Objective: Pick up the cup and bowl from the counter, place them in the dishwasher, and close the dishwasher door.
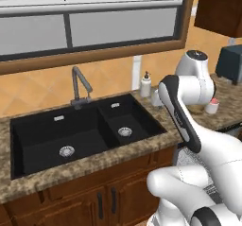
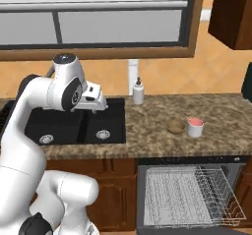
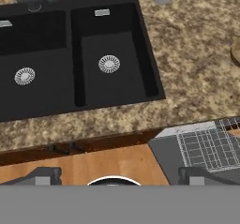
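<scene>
The white cup (image 2: pixel 195 127) with a pinkish-red inside stands on the speckled brown counter (image 2: pixel 157 121), right of the sink. The tan bowl (image 2: pixel 175 127) sits just left of it, almost touching; its edge (image 3: pixel 236 52) also cuts into the hand view's right side. In the left base view the cup (image 1: pixel 212 106) is partly hidden behind the arm. Below the counter the dishwasher (image 2: pixel 189 192) stands open with its door (image 3: pixel 164 155) down and its grey wire rack (image 3: pixel 206 148) pulled out. My gripper (image 3: pixel 119 176) is open and empty, above the sink's front edge, well left of the cup and bowl.
A black double sink (image 2: pixel 74 123) with a grey faucet (image 1: pixel 80 85) takes up the left of the counter. A white soap bottle (image 2: pixel 138 91) stands at the back wall left of the bowl. Brown cabinet doors (image 1: pixel 104 201) lie under the sink. A dark appliance (image 1: pixel 230 63) sits at the far right.
</scene>
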### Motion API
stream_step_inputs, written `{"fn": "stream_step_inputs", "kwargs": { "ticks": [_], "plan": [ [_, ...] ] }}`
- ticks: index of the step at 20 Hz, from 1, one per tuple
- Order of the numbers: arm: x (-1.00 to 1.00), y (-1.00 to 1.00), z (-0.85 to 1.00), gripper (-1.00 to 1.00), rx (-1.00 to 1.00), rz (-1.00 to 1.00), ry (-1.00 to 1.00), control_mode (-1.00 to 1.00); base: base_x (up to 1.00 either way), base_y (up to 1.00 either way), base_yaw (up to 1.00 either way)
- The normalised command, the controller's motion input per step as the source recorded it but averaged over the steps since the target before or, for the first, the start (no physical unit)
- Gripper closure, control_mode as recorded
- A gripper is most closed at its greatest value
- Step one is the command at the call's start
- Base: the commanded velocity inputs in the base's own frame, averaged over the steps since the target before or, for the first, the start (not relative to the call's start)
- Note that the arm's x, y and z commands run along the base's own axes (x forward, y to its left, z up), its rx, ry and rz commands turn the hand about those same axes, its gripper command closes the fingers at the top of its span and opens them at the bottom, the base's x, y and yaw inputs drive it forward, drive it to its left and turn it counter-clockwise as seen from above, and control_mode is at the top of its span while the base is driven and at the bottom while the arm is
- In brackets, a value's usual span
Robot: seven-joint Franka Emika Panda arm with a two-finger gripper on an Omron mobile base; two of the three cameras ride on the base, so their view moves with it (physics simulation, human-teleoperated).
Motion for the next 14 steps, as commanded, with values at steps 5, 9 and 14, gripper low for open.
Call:
{"fn": "stream_step_inputs", "kwargs": {
  "ticks": [5, 9, 14],
  "plan": [
    [0.0, 0.0, 0.0, -1.0, 0.0, 0.0, 0.0, 1.0, -0.53, 0.36, -0.73],
    [0.0, 0.0, 0.0, -1.0, 0.0, 0.0, 0.0, 1.0, -0.35, 0.45, -0.79],
    [0.0, 0.0, 0.0, -1.0, 0.0, 0.0, 0.0, 1.0, -0.02, 0.63, -0.67]
  ]
}}
